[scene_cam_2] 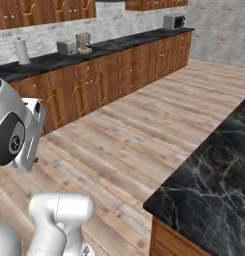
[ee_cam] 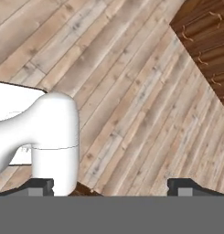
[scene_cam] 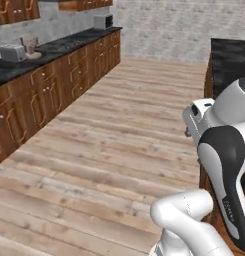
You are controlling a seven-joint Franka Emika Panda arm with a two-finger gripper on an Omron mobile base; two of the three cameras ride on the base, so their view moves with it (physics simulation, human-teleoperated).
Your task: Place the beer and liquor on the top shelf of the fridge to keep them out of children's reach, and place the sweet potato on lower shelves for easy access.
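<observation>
Your end effector [ee_cam: 111, 187] hangs with its jaws spread wide and nothing between them, facing down at the wooden floor [ee_cam: 131, 91], while a black marble bench [scene_cam_2: 214, 175] sits to the arm's right and a long dark-topped bench [scene_cam_2: 94, 50] carrying a toaster [scene_cam_2: 67, 47] and a microwave [scene_cam_2: 173, 21] runs along the far wall.

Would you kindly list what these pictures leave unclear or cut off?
- Small appliances on the far counter: right base view, recognisable but too small to show fine detail.
- Dark marble counter: right base view, cut off by the right and bottom edges.
- Pincer: hand view, only the widely parted fingertips rise above the bottom band.
</observation>
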